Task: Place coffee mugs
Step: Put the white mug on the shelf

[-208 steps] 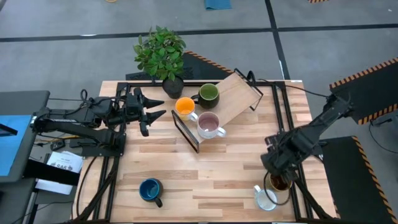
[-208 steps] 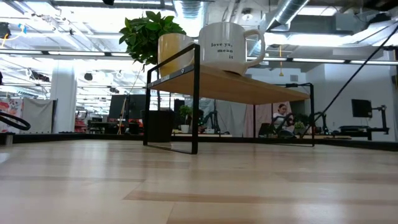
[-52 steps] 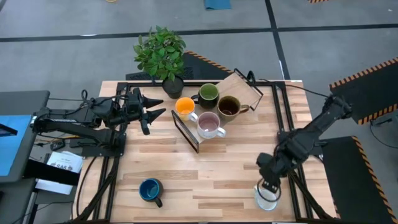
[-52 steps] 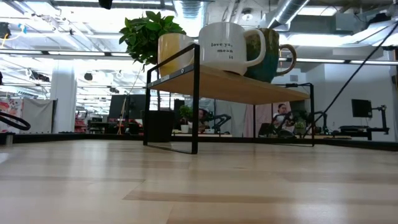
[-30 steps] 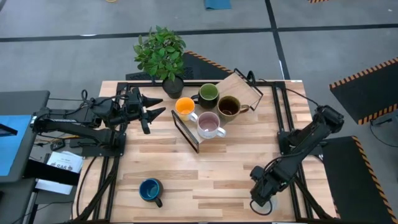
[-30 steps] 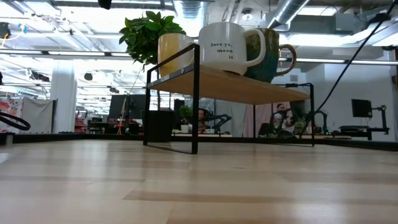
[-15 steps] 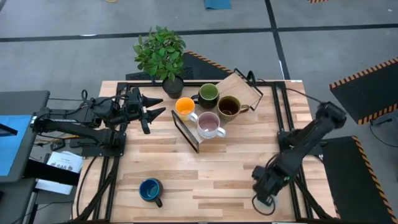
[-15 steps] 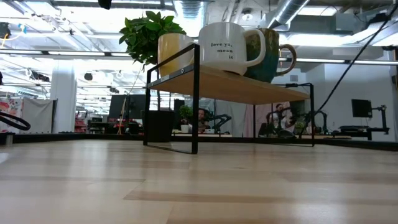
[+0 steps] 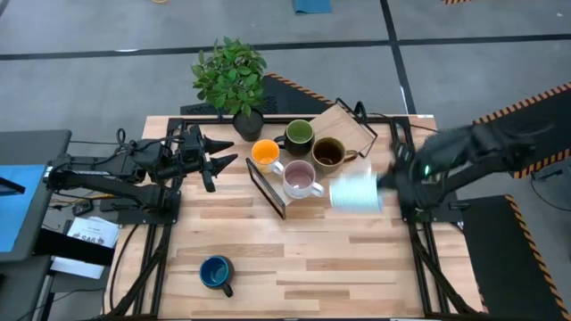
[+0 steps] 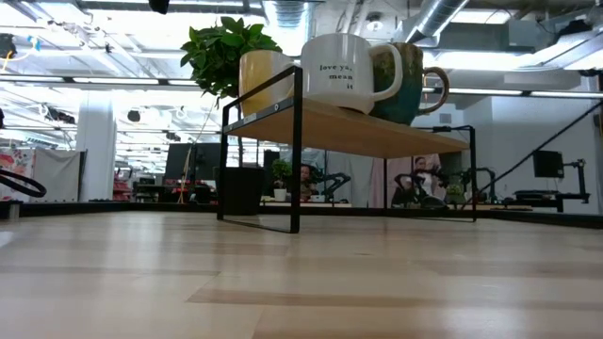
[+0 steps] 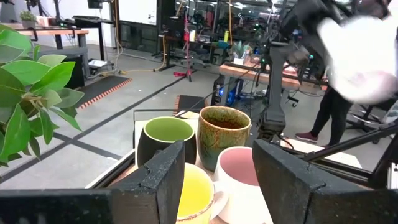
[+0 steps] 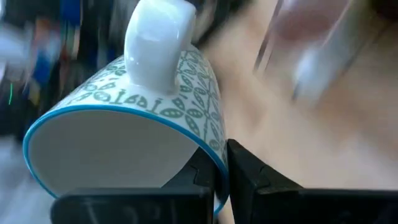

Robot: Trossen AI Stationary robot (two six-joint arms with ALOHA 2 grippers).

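My right gripper is shut on a white mug with a green leaf pattern and a blue rim, in the air just right of the wooden shelf. On the shelf stand the orange mug, dark green mug, brown-olive mug and pale pink mug. The dark blue mug stands on the table near the front left. My left gripper is open and empty, left of the shelf, pointing at it. My right gripper pinches the white mug's wall at the rim, one finger inside the mug and one outside. The mug is lifted clear of the table and lies tipped on its side, its handle away from the fingers.
A dark pot with a green plant stands at the far edge, behind the shelf's left end. The shelf's black end frame faces the table's middle. Bare wood lies between the shelf and the blue mug.
My right gripper has risen from the table's near right corner with the white mug and swung quickly toward the far edge and the shelf. The mug, standing on the table before, is now lifted clear and tipped on its side.
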